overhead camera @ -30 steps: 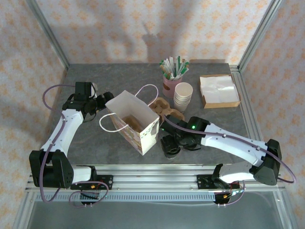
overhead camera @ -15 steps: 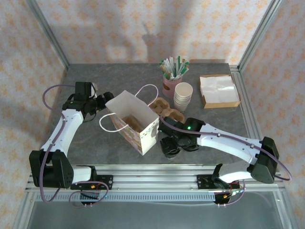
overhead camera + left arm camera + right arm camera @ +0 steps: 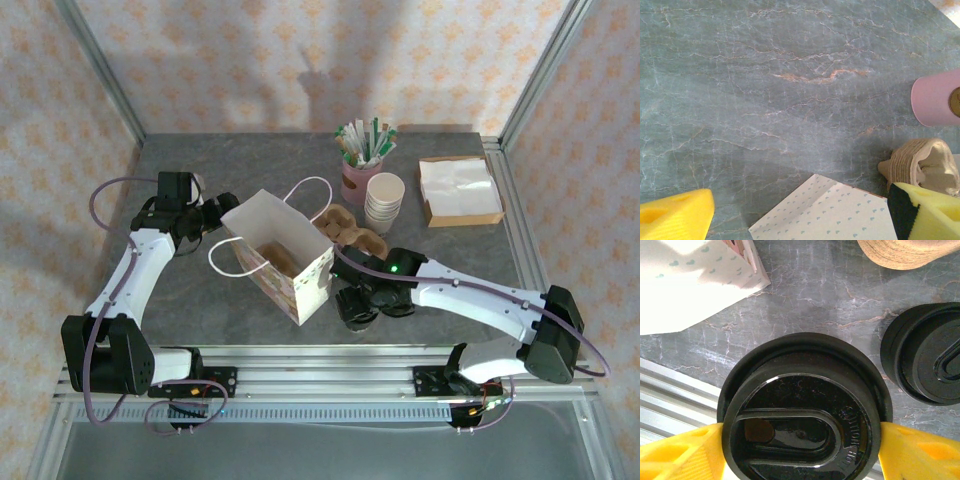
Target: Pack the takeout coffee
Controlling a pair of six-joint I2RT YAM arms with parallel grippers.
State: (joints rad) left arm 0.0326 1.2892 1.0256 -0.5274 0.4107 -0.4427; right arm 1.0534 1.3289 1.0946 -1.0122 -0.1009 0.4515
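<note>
A: Top external?
B: Coffee (image 3: 356, 310) sits just right of the bag (image 3: 280, 255), right claw (image 3: 360, 300) over it. Left claw (image 3: 222, 212) at the bag's left rim.
A: Left wrist?
B: Fingers (image 3: 675, 217) spread wide, bag rim between them.
A: Right wrist?
B: Fingers (image 3: 680, 452) pinch the coffee lid, touching both sides, near the bag corner. Spare lid (image 3: 930, 355) farther from the bag.

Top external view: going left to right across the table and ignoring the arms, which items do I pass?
paper bag → pink cup of sticks → stack of cream paper cups → box of napkins
</note>
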